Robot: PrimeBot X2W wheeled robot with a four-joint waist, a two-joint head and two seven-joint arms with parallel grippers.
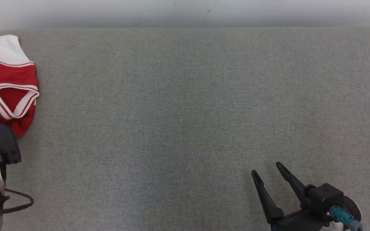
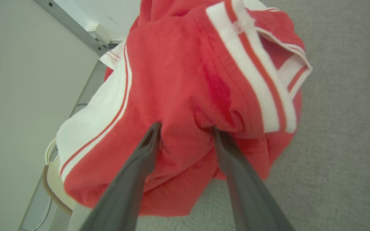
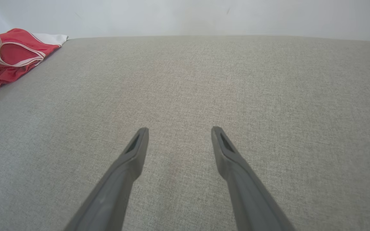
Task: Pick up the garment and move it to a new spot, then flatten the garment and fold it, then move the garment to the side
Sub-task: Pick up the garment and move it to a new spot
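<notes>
Left end effector [image 2: 185, 127], released, is straddling a fold of the garment [image 2: 178, 73] at 9 o'clock on the table [image 1: 185, 112]; our right end effector [image 1: 266, 168], also released, is hovering at 4 o'clock.

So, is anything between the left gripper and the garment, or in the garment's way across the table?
Nothing visible does. The left gripper, open, has its tips against the garment at the left edge of the table. The grey surface to the garment's right is bare as far as the right gripper, open at the near right.
</notes>
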